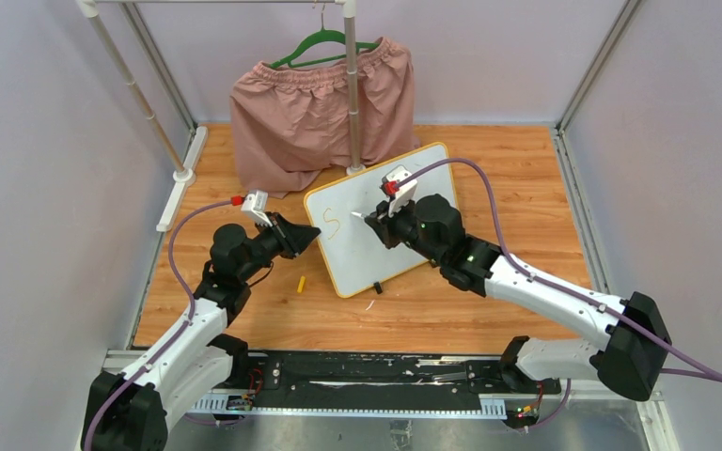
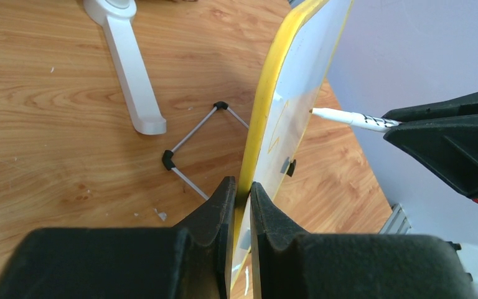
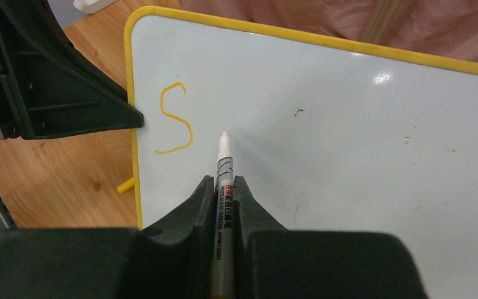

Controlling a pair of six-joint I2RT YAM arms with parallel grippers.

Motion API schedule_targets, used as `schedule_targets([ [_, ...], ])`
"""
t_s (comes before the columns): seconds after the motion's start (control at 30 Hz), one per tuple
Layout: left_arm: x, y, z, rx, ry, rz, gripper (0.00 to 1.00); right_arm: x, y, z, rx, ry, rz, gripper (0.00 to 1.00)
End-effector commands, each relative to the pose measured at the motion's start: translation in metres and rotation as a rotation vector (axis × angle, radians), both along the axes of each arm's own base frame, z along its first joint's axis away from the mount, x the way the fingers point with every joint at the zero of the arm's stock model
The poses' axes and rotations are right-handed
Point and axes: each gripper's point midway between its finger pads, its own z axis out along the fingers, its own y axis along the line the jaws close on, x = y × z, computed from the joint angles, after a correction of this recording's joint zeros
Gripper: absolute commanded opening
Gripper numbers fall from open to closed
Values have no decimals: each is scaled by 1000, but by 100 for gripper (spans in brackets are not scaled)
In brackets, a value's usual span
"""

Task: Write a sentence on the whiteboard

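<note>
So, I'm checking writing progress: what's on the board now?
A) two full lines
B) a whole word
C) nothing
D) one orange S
D: a lone S stands near the board's yellow edge, the marker tip just beside it.

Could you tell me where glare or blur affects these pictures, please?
Right wrist view: a glare spot on the whiteboard, upper right; the orange S reads crisp. Left wrist view: near jaws soft, marker sharp. Top view: even, soft light.

I see a wooden table (image 1: 489,310). The whiteboard (image 1: 353,258) stands tilted on it, a white rack foot (image 1: 177,193) rests at the left, and a yellow bit (image 1: 302,282) lies near the board's left edge.
</note>
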Motion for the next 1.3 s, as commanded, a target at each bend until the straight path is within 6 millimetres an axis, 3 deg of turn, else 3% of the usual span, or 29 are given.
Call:
schedule_targets([
  [0.0,-1,0,-1,7,-17,-8,0,4,-2,12,65,-34,-29,0],
  [0.33,-2,0,-2,7,-16,-10,0,5,1,12,62,-39,-25,0],
  [0.87,-2,0,-1,6,-19,-8,0,-4,29,6,-18,-40,73,0],
  [1.27,-2,0,-1,6,-19,-8,0,-3,26,-8,-51,-13,56,0],
])
